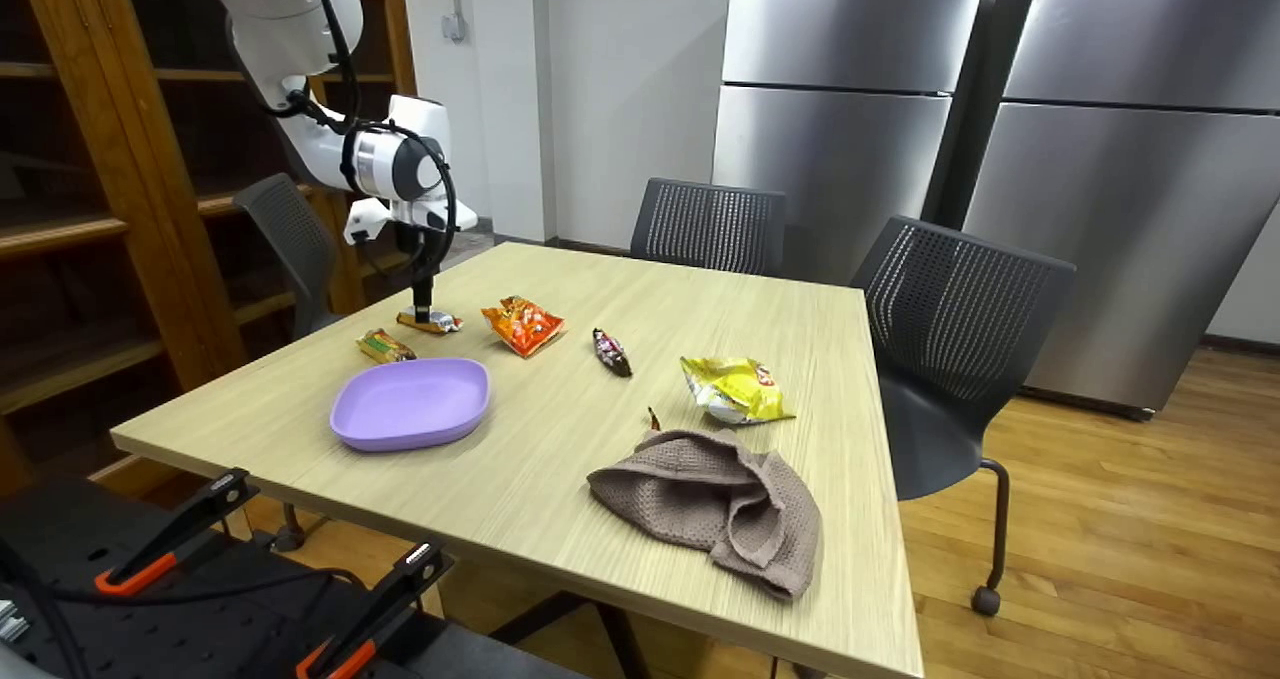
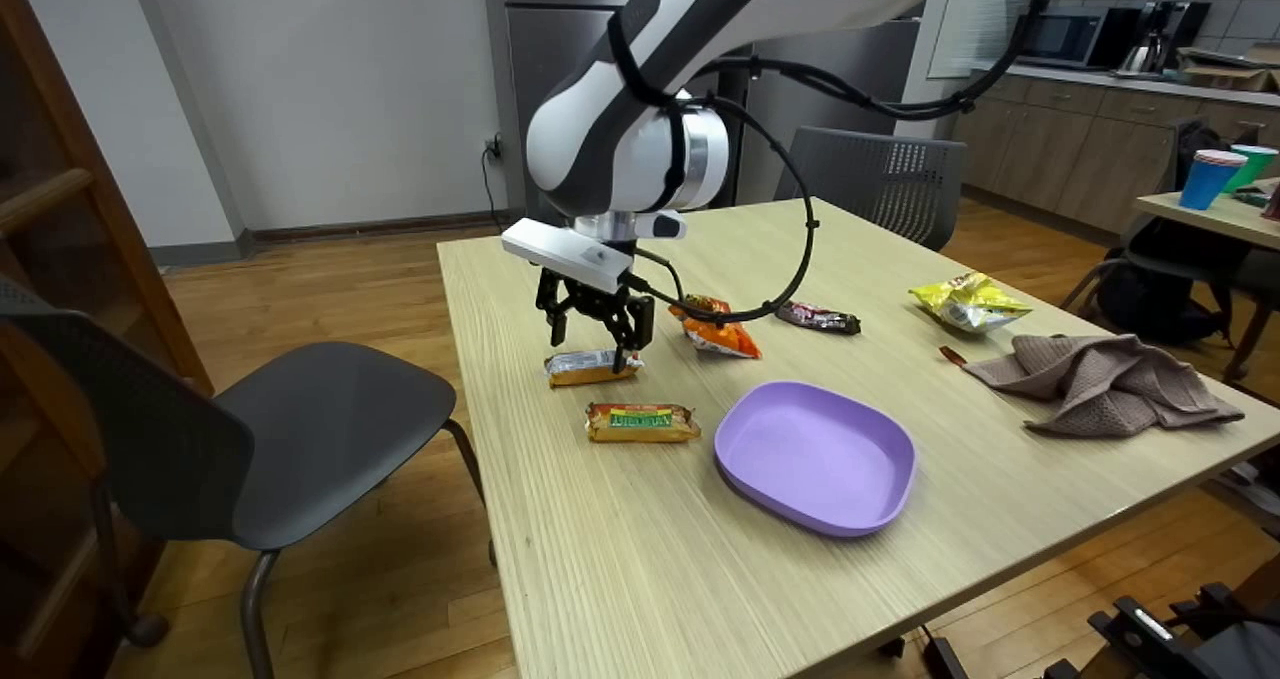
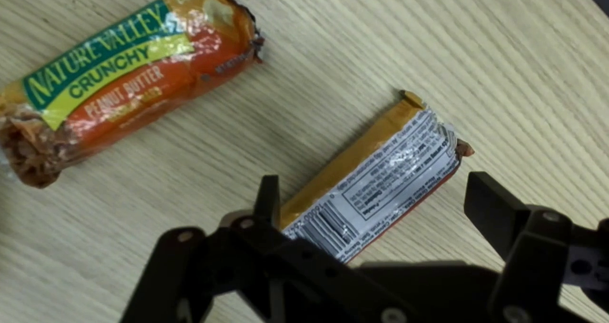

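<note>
My gripper (image 3: pixel 378 201) is open, with its two black fingers apart and nothing held. It points down over a snack bar (image 3: pixel 380 180) that lies with its white barcode side up. In the wrist view the bar runs slantwise between the fingers, its near end hidden behind the left finger. Touching cannot be told. The gripper (image 2: pixel 590 349) and this bar (image 2: pixel 582 367) also show in an exterior view. A second bar (image 3: pixel 119 71), green, yellow and red with "Nature Valley" up, lies apart. It shows in both exterior views (image 1: pixel 386 347) (image 2: pixel 640 422), near a purple plate (image 1: pixel 412 402).
On the table (image 1: pixel 480 519) lie an orange snack bag (image 1: pixel 522 326), a dark wrapped snack (image 1: pixel 611 353), a yellow chip bag (image 1: pixel 738 389) and a crumpled brown cloth (image 1: pixel 700 499). A small reddish-brown thing (image 2: pixel 952 356) pokes out beside the cloth. Chairs (image 2: pixel 340 429) stand around the table.
</note>
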Controlling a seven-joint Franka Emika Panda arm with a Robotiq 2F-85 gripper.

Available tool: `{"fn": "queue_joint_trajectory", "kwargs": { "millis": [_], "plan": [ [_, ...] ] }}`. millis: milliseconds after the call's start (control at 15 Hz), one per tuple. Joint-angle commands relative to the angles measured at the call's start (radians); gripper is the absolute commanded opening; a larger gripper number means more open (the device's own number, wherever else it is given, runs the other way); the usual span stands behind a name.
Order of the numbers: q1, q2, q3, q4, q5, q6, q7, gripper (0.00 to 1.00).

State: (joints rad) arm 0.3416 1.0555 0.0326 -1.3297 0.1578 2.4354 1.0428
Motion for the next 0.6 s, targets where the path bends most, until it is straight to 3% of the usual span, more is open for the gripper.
{"fn": "queue_joint_trajectory", "kwargs": {
  "millis": [0, 533],
  "plan": [
    [-0.008, 0.04, 0.011, 0.07, 0.021, -0.039, 0.025, 1.0],
    [-0.01, 0.065, 0.009, 0.109, 0.022, -0.053, 0.037, 1.0]
  ]
}}
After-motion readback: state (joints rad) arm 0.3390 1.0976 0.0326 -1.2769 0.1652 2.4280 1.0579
